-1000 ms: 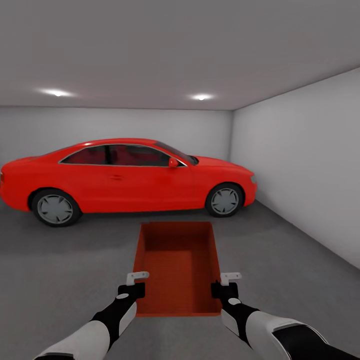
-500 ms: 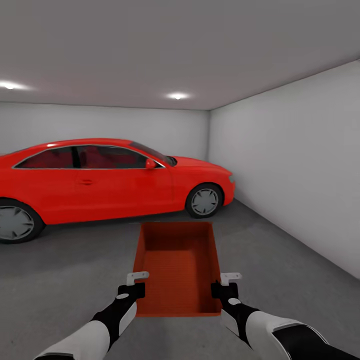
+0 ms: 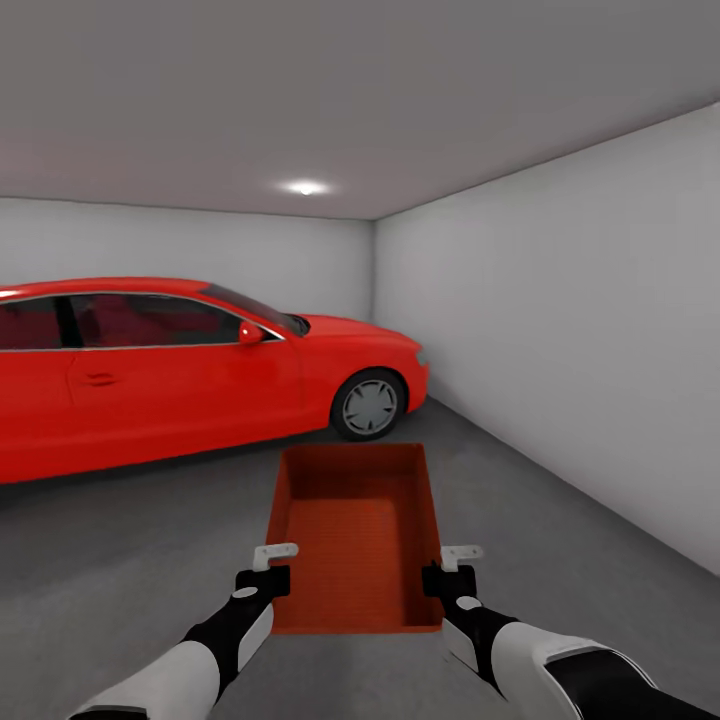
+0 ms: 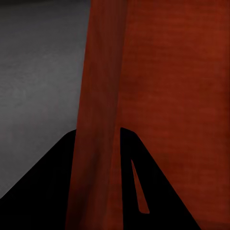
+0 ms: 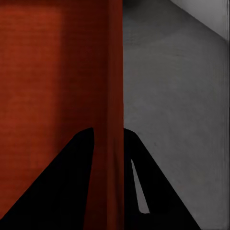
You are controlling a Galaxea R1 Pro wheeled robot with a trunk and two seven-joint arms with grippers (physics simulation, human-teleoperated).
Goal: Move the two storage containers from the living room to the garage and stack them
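One red-orange storage container [image 3: 355, 540] is held out in front of me, above the garage's dark grey floor [image 3: 120, 560]. My left gripper [image 3: 272, 562] is shut on its left wall near the close end, and my right gripper [image 3: 450, 562] is shut on its right wall. In the left wrist view the black fingers [image 4: 52, 187] straddle the container's wall [image 4: 100, 86], with the left gripper [image 4: 98, 132] clamped on it. The right wrist view shows the same: the right gripper [image 5: 109, 129] pinches the wall [image 5: 115, 72]. The container is empty inside.
A red car [image 3: 150, 370] stands ahead to the left, its front wheel [image 3: 368, 405] just beyond the container. A pale grey wall [image 3: 580, 350] runs along the right. Open floor lies between the car and that wall. A round ceiling light [image 3: 305, 187] glows above.
The camera has turned to the right, so the car and back wall slide left in the picture. The container and both grippers keep the same place in the view.
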